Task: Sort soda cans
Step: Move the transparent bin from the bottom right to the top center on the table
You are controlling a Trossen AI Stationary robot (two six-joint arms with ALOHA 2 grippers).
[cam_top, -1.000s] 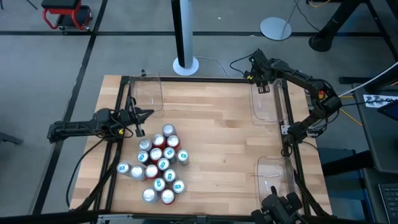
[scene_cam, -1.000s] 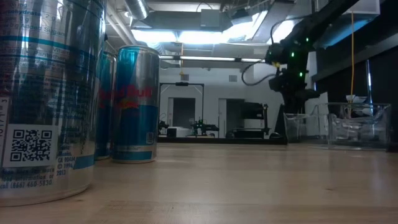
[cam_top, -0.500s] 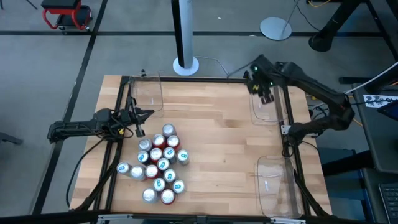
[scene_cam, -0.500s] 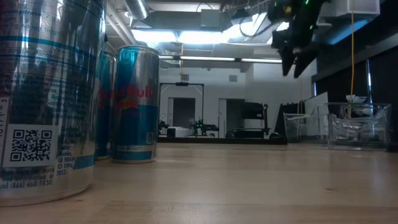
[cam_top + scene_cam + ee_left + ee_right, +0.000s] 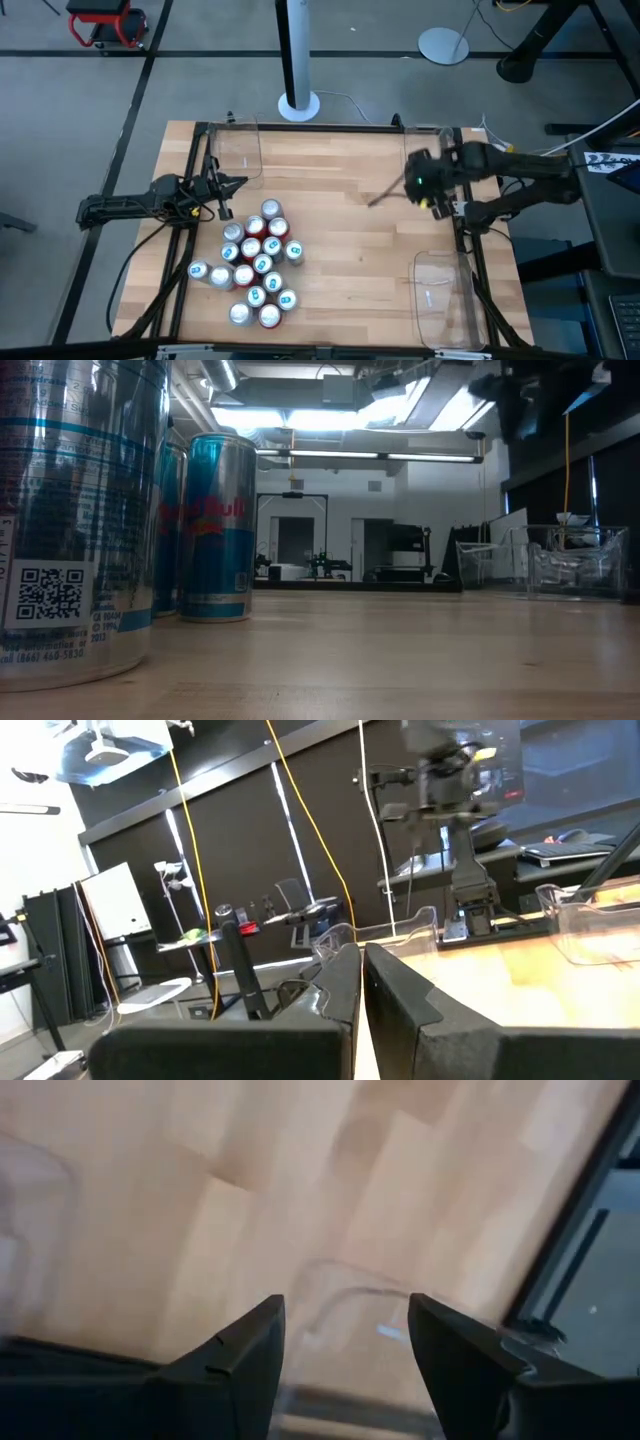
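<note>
Red, blue-and-silver and plain silver soda cans [image 5: 254,264] stand on a pale wood-grain worktop [image 5: 350,220] framed in black.

Overhead view straight down, low view level across same table [image 5: 340,200]

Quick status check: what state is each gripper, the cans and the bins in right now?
Left gripper: shut, empty, at the table's left edge just above the cans.
Right gripper: open, empty, above the table's right side.
Soda cans: all upright, clustered on the left of the table, none sorted.
Clear bins: no cans visible inside.
</note>
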